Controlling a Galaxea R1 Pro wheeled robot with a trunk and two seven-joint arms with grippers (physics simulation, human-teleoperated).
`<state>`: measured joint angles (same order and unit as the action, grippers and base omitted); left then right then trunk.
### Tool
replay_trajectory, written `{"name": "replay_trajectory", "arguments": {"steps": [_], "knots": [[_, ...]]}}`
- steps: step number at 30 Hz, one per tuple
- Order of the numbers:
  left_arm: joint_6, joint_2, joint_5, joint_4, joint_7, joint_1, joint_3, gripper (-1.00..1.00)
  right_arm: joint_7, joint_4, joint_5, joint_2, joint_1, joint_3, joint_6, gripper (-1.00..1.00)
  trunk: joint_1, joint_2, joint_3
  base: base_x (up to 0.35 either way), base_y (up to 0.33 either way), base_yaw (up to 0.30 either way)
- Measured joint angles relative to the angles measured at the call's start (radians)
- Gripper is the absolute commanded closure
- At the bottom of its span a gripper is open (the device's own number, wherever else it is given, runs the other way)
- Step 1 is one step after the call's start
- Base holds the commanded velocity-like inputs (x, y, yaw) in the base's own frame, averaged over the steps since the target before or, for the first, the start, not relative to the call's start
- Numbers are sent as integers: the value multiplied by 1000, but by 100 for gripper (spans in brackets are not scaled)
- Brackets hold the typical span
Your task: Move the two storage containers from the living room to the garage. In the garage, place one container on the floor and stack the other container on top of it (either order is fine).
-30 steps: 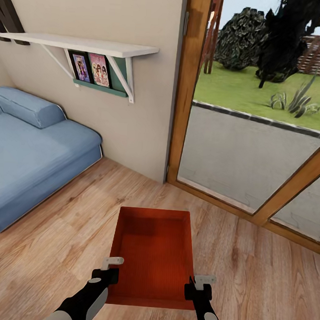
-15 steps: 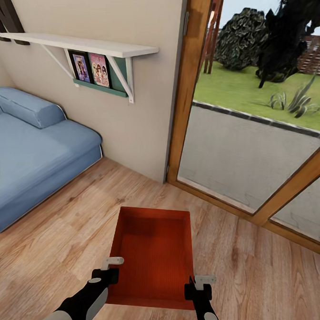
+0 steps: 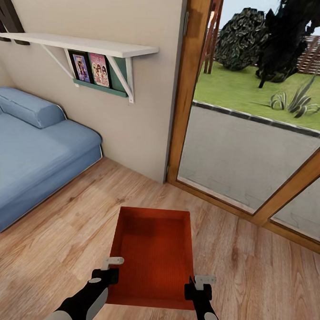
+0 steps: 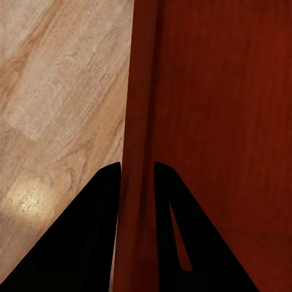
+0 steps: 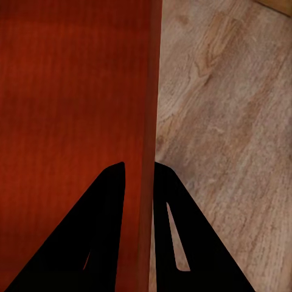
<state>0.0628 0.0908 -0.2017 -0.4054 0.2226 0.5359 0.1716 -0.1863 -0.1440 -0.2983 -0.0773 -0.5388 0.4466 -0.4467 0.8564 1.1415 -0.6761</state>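
My left gripper [image 3: 108, 267] is clamped on the left wall of the storage container [image 3: 153, 255], one finger inside the box and one outside, with the thin wall pinched between them; the left wrist view shows that same wall [image 4: 139, 152] running straight out from between my fingers. My right gripper [image 3: 200, 284] is closed the same way on the opposite, right wall, near the corner closest to me, and in the right wrist view the wall [image 5: 146, 121] again passes between the two dark fingers. The container hangs between my two grippers, open top up, its red-orange floor fully visible. Its long axis points straight away from me, the short near wall just between my wrists and the far short wall ahead. Under it is the light wood floor [image 3: 53, 248] of the living room. Ahead and off to my left sits the blue sofa [image 3: 31, 151] under a white wall shelf [image 3: 82, 45]; ahead to my right stands a wood-framed glass door [image 3: 257, 138].
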Motion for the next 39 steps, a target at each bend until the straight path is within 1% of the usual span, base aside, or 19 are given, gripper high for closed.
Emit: {"name": "replay_trajectory", "arguments": {"steps": [13, 28, 39], "knots": [[0, 0, 1, 0, -1, 0, 0, 100, 0, -1, -1, 0, 0, 1, 0, 100, -50, -91, 41, 0, 0, 0], [0, -1, -1, 0, -1, 0, 2, 100, 0, -1, -3, 0, 0, 3, -1, 100, -50, -91, 41, 0, 0, 0], [0, -1, -1, -1, -1, 0, 2, 100, 0, 0, -3, 0, 0, 2, -1, 100, -50, -91, 57, 0, 0, 0]]}}
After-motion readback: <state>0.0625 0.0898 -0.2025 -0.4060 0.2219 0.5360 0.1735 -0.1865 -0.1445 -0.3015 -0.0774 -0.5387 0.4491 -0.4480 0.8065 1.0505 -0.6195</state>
